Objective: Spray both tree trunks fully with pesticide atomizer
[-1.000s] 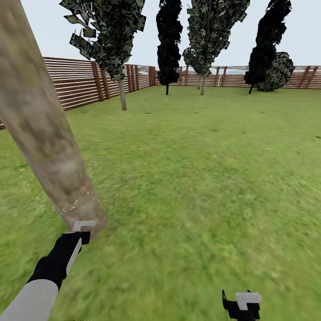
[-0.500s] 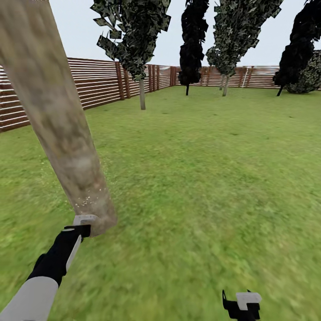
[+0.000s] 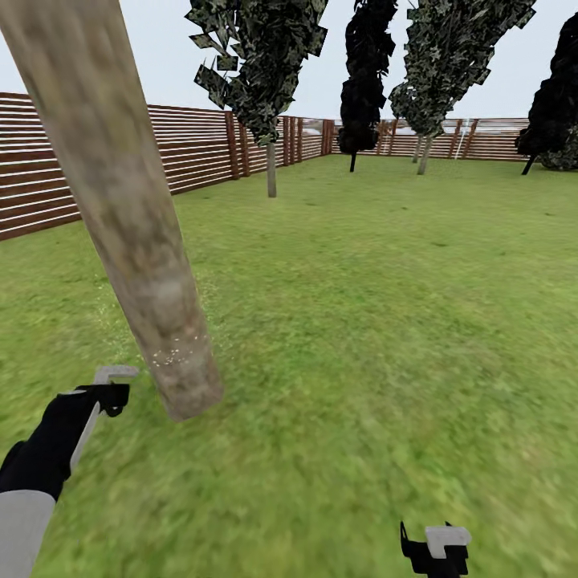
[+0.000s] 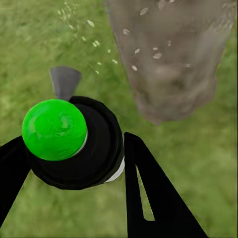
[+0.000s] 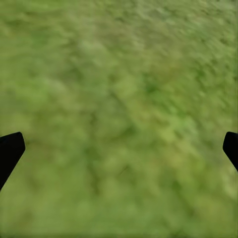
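Observation:
A thick, mottled grey-brown tree trunk leans across the left of the head view, and its base fills much of the left wrist view. Tiny white pesticide specks dot the bark low down and drift over the grass beside it. My left gripper is shut on the atomizer, a black body with a green cap and a grey nozzle, a short way left of the trunk's base. My right gripper hangs open over bare grass.
Green lawn stretches ahead and to the right. A brown slatted fence runs along the left and the back. Thin-stemmed trees and black columnar trees stand near the fence, far off.
The whole view has swung, shifting the trunk and far trees rightward. My left gripper with the atomizer has come away from the trunk's base and now sits left of it.

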Available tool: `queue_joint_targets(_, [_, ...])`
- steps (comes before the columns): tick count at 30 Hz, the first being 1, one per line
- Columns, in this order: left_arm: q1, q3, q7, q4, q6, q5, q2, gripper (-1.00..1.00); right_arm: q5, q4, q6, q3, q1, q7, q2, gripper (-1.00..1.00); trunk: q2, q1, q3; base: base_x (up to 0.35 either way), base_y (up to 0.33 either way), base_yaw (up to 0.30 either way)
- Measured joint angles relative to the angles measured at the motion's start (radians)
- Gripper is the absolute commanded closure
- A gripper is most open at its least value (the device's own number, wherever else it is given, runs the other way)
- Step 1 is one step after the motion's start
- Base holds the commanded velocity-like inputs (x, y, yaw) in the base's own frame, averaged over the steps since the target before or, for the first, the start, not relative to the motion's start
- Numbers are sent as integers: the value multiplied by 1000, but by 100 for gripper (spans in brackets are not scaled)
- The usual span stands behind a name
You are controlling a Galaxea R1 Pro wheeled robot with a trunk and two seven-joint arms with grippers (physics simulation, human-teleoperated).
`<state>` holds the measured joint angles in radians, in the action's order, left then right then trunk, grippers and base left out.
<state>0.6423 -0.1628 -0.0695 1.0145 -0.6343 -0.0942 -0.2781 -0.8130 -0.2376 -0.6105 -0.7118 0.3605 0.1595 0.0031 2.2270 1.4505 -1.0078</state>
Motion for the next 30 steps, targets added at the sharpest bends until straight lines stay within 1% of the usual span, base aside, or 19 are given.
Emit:
queue_joint_targets(1, [-1,13,-1,0,-1,11,18,100,0,0,0,0,0,0,0,-100,0,0,0,0,0,0])
queue_joint_targets(3, [2,37,0,2,-3,6,75,100,0,0,0,0,0,0,0,-100,0,0,0,0,0,0])
queue_joint_targets(4, [3,38,0,1,-6,-7,78,100,0,0,0,0,0,0,0,-100,0,0,0,0,0,0])
queue_joint_targets(5, [4,35,1,1,-8,-11,75,100,0,0,0,0,0,0,0,-100,0,0,0,0,0,0])
queue_joint_targets(6, [1,32,0,1,-8,-20,43,100,0,0,0,0,0,0,0,-100,0,0,0,0,0,0])
queue_joint_targets(7, [-3,32,0,1,-8,-19,23,100,0,0,0,0,0,0,0,-100,0,0,0,61,0,0])
queue_joint_targets(9, [-8,31,0,-4,-8,-14,5,100,0,0,0,-1,0,0,0,-100,0,0,0,237,0,0])
queue_joint_targets(13, [-10,35,-1,-2,-8,0,8,100,0,0,0,-1,0,0,0,-100,0,0,0,219,0,0])
queue_joint_targets(16, [-7,38,-1,2,-8,2,33,100,0,0,0,-1,0,0,0,-100,0,0,0,13,0,0])
queue_joint_targets(17, [-3,34,-1,1,-8,-2,29,100,0,0,0,-1,0,0,0,-100,0,0,0,2,0,0])
queue_joint_targets(19, [3,12,-2,2,-9,-8,4,100,0,0,0,-1,0,0,0,-100,0,0,0,1,0,0])
queue_joint_targets(20, [7,-17,-19,41,-18,-8,-17,100,0,0,0,-1,0,0,0,-100,0,0,0,0,0,0])
queue_joint_targets(21, [4,-16,-38,113,-73,7,-15,100,0,0,0,-1,0,0,0,-100,0,0,0,0,0,0])
queue_joint_targets(22, [6,33,-42,178,-102,4,20,100,0,0,0,0,0,0,0,-100,0,0,0,0,0,0])
queue_joint_targets(23, [6,58,-43,203,-110,20,38,100,0,0,0,-1,0,0,0,-100,0,0,0,0,0,0])
queue_joint_targets(24, [7,67,-43,226,-129,7,47,100,0,0,0,0,0,0,0,-100,0,0,0,0,0,0])
queue_joint_targets(26, [9,67,-44,264,-202,-3,45,100,0,0,0,0,0,0,0,-100,0,0,0,0,0,0])
queue_joint_targets(27, [9,65,-44,268,-209,-2,42,100,0,0,0,0,0,0,0,-100,0,0,0,0,0,0])
queue_joint_targets(30, [-4,15,-42,272,-206,-11,39,100,0,0,0,0,0,0,0,-100,0,0,0,0,0,0])
